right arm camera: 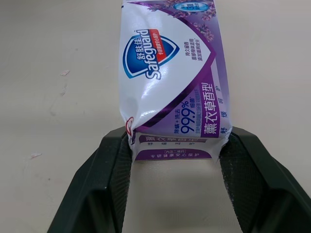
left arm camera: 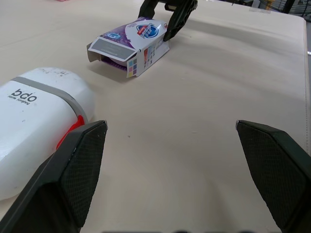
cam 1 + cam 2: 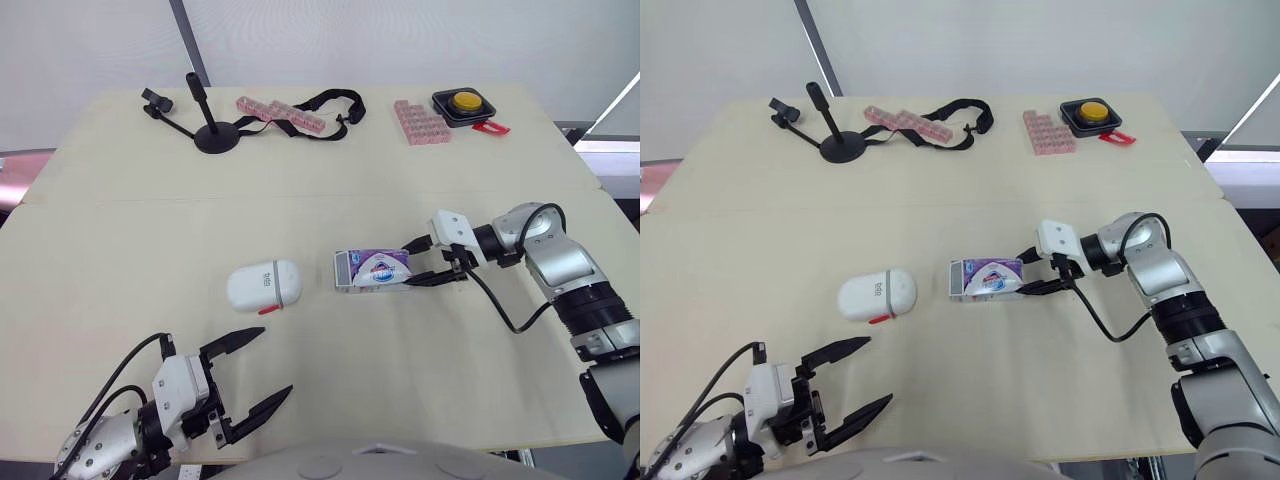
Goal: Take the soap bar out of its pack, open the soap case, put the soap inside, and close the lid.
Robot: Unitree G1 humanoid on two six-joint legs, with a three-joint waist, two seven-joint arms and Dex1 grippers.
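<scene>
The left hand sits at the lower left of the head view, low over the worktop. Its two fingers are spread wide and it holds nothing. The gap between them points up and right, towards the middle of the frame.

Just above and slightly right of it lies the soap case, a white rounded box with its lid down, resting on its own and touched by neither hand. In the left wrist view the case lies close beside one finger, so this is the hand nearer to it.

Right of the case, near the frame's centre, the soap pack lies flat with its long axis running left to right. Its left end faces the case, and the flaps there look loose and open, with purple showing inside. I cannot tell whether the bar is fully inside.

The right hand comes in from the right edge, in line with that axis. Its two fingers are closed against the two sides of the pack's right end, as the right wrist view shows.

The next move likely turns on this line-up. The pack's open mouth points away from the right hand and towards the free left hand, which lies below and left of it with the case off to one side. The left hand would probably have to reach up and right to draw the bar out.
</scene>
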